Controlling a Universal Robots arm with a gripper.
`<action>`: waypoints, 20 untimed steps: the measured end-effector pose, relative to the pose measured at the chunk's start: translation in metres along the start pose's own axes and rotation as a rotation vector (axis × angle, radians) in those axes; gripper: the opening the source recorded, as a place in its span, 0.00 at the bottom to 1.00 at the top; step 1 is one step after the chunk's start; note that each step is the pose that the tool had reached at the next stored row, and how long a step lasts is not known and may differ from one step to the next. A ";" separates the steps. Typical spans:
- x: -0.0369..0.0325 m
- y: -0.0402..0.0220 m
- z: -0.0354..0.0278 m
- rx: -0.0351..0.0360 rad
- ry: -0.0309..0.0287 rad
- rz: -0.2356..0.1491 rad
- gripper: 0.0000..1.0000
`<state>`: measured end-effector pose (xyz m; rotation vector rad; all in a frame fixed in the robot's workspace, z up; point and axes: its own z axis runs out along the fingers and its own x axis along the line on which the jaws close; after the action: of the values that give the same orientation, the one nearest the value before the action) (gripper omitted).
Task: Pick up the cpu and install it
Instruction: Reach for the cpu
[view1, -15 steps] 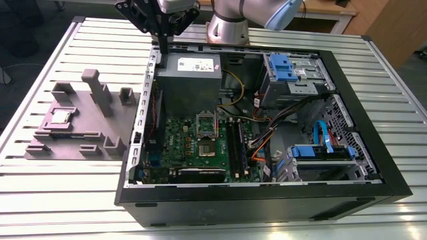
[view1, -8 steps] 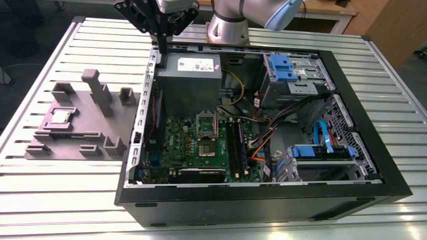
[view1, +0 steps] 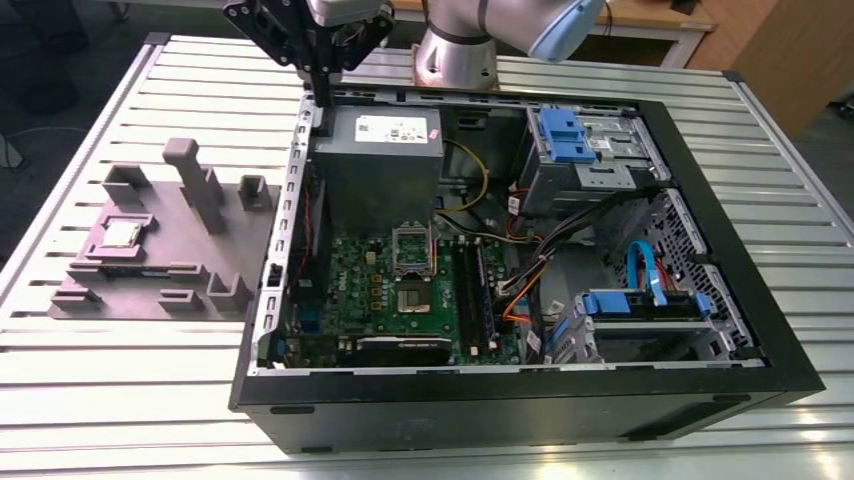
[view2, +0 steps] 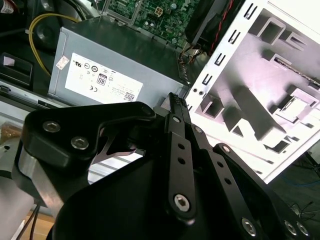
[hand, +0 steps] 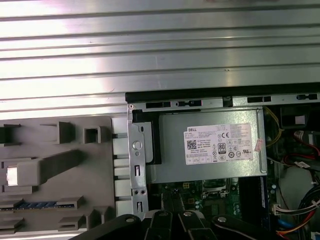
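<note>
While flat silvery cpu (view1: 123, 233) sits on grey moulded tray (view1: 134, 296) | hand (view1: 320, 98) — black, pinched closed, empty

Open case (view1: 534, 405) sits on the table (view1: 120, 380). Fixture tray (view1: 147, 295) lies just beside it, on the exterior view's left, with the cpu (view1: 123, 233) in a tray pocket. In the case, the motherboard (view1: 400, 300) lies in front of the power supply (view1: 378, 165), drive cage (view1: 587, 150) to their right. Claw (view1: 320, 100) hangs over the case's far-left corner.
</note>
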<state>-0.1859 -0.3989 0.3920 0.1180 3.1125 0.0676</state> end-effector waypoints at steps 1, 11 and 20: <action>0.0005 0.0000 0.0000 0.0000 0.0000 0.000 0.10; 0.0050 -0.0004 -0.0001 0.0000 0.0000 0.000 0.10; 0.0087 -0.0007 -0.0001 -0.0001 0.0000 0.000 0.10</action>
<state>-0.1946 -0.3989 0.3919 0.1180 3.1125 0.0677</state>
